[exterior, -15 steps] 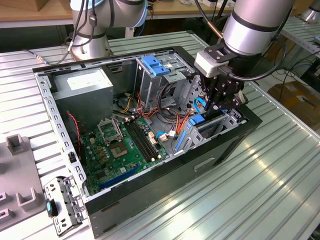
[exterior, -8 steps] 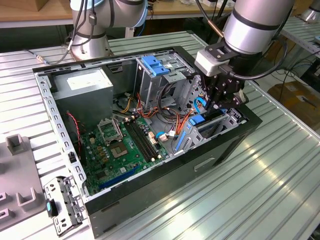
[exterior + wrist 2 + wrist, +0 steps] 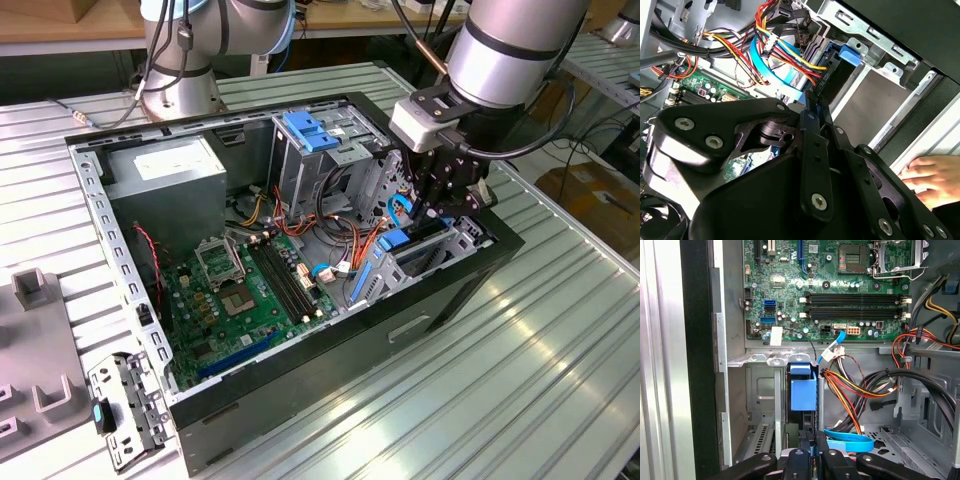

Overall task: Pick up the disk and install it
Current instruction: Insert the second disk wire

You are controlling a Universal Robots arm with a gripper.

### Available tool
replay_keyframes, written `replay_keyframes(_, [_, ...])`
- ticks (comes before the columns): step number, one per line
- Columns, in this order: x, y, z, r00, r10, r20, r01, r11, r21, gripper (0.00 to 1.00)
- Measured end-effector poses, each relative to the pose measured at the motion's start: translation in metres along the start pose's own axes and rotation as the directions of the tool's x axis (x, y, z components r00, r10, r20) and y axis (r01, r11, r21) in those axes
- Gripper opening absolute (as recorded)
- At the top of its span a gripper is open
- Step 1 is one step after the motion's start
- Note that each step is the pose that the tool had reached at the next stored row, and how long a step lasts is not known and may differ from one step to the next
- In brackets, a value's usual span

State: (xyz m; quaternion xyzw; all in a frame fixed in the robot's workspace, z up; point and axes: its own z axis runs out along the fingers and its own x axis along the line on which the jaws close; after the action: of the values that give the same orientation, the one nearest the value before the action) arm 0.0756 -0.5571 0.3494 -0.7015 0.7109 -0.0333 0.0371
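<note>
Standing on edge: the disk (image 3: 803, 392) sits in the drive bay (image 3: 760, 390) at the front corner of the open computer case (image 3: 470, 275), blue carrier end showing.
Disk axis: long side runs down into the bay; the blue end faces the motherboard (image 3: 830, 285) in the first wrist view.
Claw: the claw (image 3: 810, 447) has its fingers drawn close together on the disk's near edge, pinching it in both wrist views (image 3: 812, 107).
Claw position: in the exterior view the claw (image 3: 440, 200) reaches down inside the case at that view's right.
Nearby: coloured cables (image 3: 860, 395) and a blue ribbon cable (image 3: 850, 440) lie just beside the bay.
Hand: a person's hand (image 3: 932, 175) rests outside the case.
Bench: the case lies on a ribbed metal bench (image 3: 520, 360).
</note>
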Motion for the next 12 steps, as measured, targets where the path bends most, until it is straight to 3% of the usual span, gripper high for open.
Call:
replay_keyframes(5, [0.0001, 0.0, -0.0001, 1.0, 0.0, 0.0019, 0.0, 1.0, 0.0, 0.16])
replay_keyframes(6, [0.0, 0.0001, 0.0001, 1.0, 0.001, 0.0087, -0.001, 1.0, -0.0002, 0.16])
replay_keyframes(7, [0.0, 0.0, 0.0, 0.9998, 0.002, 0.0199, -0.002, 1.0, -0.0003, 0.16])
replay_keyframes(8, [0.0, 0.0, 0.0001, 0.9997, 0.002, 0.0232, -0.002, 1.0, -0.0003, 0.16])
replay_keyframes(12, [0.001, 0.0, 0.0003, 0.9997, 0.002, 0.0247, -0.002, 1.0, -0.0004, 0.16])
